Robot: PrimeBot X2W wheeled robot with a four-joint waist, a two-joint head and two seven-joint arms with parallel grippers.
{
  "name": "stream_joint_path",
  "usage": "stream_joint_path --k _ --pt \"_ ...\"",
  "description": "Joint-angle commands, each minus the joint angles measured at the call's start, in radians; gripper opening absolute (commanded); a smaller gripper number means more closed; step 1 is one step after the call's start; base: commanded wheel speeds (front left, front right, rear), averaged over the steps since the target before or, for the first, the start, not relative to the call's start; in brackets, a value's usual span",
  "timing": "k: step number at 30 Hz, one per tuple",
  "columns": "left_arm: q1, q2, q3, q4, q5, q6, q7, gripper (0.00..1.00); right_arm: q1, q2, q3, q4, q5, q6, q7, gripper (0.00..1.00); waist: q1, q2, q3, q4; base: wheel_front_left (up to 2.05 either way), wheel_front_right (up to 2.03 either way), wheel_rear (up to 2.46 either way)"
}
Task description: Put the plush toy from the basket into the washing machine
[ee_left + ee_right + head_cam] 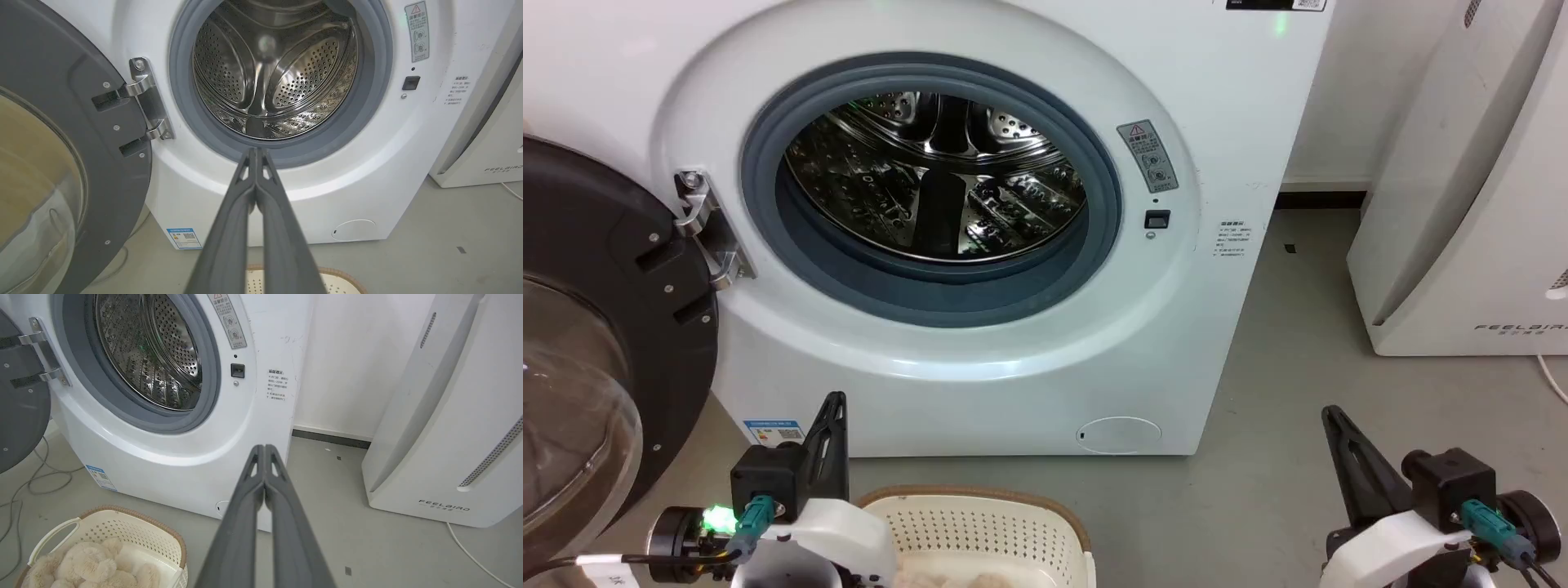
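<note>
We held our left tool [256, 150] and right tool [264, 447] closed tight and empty before the washing machine [1045, 359], its door [613, 269] open. The plush toy [83, 563] lay in the basket [139, 535] on the floor [1298, 343].

A laundry corner of a test room is suggested rather than a home. A white front-loading washing machine [980, 384] is set on a bare grey floor [1298, 343]. 1 white slanted appliance [1462, 204] is stood beside it against a plain white wall [343, 367] with dark skirting [331, 433], and loose cables [24, 486] are left trailing.
</note>
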Motion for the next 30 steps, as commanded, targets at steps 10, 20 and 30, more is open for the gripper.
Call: stream_joint_path --k 10,20,30 --pt "0.014 0.000 0.002 -0.005 0.003 -0.004 0.000 0.00 -0.014 0.000 -0.001 -0.004 -0.008 -0.001 0.001 0.00 0.0000 0.0000 0.000 0.000 0.00 0.00 0.00" --pt "-0.001 0.000 -0.002 0.002 -0.001 0.004 -0.004 1.00 0.000 0.000 -0.004 0.001 0.005 0.000 -0.004 1.00 0.0000 0.0000 0.001 0.000 0.00 0.00 0.00" --pt "-0.012 0.000 -0.016 0.012 -0.003 0.022 -0.025 1.00 0.000 0.000 -0.018 -0.006 0.033 0.000 -0.025 1.00 0.0000 0.0000 0.008 0.000 0.00 0.00 0.00"
